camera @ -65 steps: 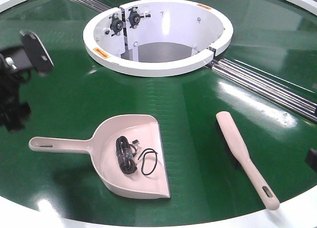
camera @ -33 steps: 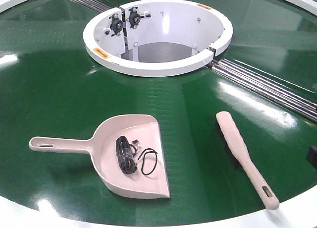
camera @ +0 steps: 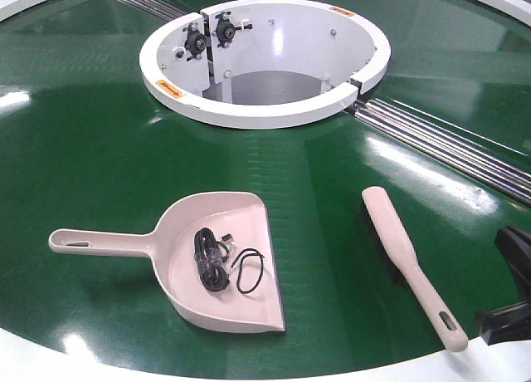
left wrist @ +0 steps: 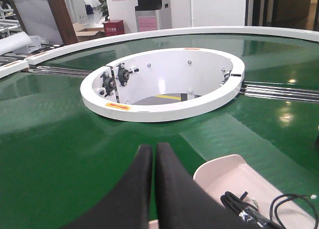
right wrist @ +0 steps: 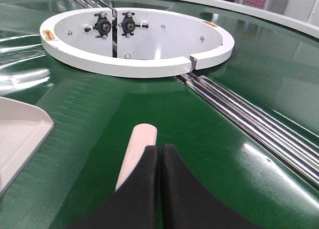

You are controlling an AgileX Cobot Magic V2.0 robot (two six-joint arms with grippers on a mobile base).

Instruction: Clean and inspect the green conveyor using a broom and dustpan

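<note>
The green conveyor [camera: 91, 166] fills the front view. On it lies the dustpan [camera: 247, 226], handle pointing left, with black cables [camera: 212, 259] inside the pan. To its right the broom [camera: 400, 245] lies flat, its handle toward the near rim. My left gripper [left wrist: 154, 147] is shut and empty, held high outside the front view, pointing nearly level toward the ring. My right gripper [right wrist: 160, 148] is shut and empty above the broom [right wrist: 138, 147], whose rounded head end pokes out ahead of the fingertips. A dark part of the right arm [camera: 513, 315] shows at the lower right edge.
The white ring [camera: 265, 110] around the central opening stands at the back. Chrome rollers [camera: 444, 143] run from it to the right. The conveyor's white outer rim [camera: 33, 357] curves along the near edge. Boxes and doors [left wrist: 114, 25] lie beyond the far rim.
The left arm, seen at the left edge one second ago, has left the front view. The right arm has come further into view at the lower right edge. Dustpan and broom have not moved.
</note>
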